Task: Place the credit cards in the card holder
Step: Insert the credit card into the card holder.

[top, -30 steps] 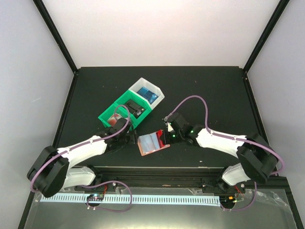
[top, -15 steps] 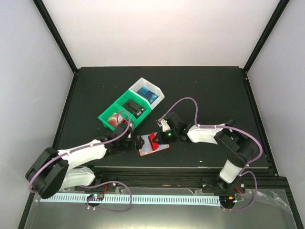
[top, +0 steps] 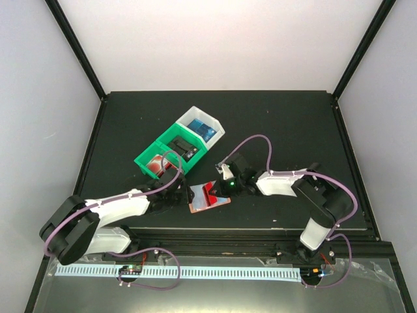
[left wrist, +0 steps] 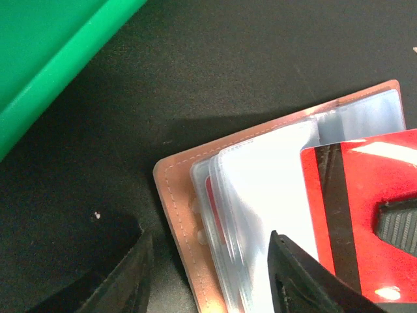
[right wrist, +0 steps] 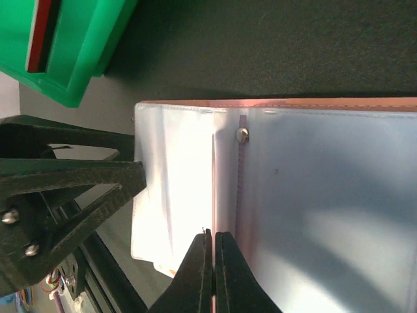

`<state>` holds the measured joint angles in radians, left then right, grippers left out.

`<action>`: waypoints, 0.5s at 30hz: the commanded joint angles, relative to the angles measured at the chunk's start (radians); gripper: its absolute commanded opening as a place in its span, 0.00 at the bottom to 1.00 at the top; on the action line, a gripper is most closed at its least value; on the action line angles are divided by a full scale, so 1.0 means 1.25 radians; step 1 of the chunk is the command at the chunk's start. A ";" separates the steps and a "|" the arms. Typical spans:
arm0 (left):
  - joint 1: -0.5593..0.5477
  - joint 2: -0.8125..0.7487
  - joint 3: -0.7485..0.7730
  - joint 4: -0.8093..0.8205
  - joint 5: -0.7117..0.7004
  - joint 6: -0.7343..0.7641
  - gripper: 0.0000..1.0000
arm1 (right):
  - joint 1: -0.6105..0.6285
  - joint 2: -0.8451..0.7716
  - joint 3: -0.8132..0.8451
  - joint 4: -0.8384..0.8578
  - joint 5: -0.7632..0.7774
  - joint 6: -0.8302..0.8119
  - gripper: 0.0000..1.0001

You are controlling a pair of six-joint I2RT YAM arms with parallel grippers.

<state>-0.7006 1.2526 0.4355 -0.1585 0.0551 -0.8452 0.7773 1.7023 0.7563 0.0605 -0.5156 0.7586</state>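
From above, the card holder [top: 201, 203] lies open on the bench [top: 280, 124] close to its near edge, just beside the green bin [top: 144, 158]. A red credit card [top: 213, 191] sits tilted over its right half. The left jaws are at the holder's left edge and the right jaws at the card's far side.

At the left wrist, the left jaws stand apart, with the holder's brown corner [left wrist: 177, 215] lying between them and neither side pressing on it. Clear sleeves [left wrist: 260, 189] fan out from the holder, and the credit card [left wrist: 365, 189], with its black stripe, overlaps them. A ribbed finger [left wrist: 399, 225] of the right jaws lies on the card's face.

At the right wrist, the right jaws are pressed together on the card, which shows only as a thin line running up over the sleeves [right wrist: 326, 208]. The left jaws show dark at the holder's left edge. A second card [right wrist: 42, 32] stands in the green bin [right wrist: 78, 59].
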 commanded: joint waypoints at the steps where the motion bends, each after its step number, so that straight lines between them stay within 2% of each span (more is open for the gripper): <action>1: -0.009 0.029 -0.006 -0.069 -0.032 -0.010 0.40 | -0.005 -0.069 -0.022 0.024 0.059 0.020 0.01; 6: -0.014 0.058 -0.008 -0.068 -0.041 -0.012 0.32 | -0.006 -0.099 -0.025 -0.001 0.106 0.019 0.01; 15: -0.023 0.072 -0.007 -0.065 -0.041 -0.011 0.23 | -0.006 -0.015 -0.016 0.041 0.037 0.045 0.01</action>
<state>-0.7174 1.2984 0.4515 -0.1452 0.0109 -0.8513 0.7723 1.6489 0.7300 0.0654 -0.4358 0.7914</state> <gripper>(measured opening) 0.247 0.019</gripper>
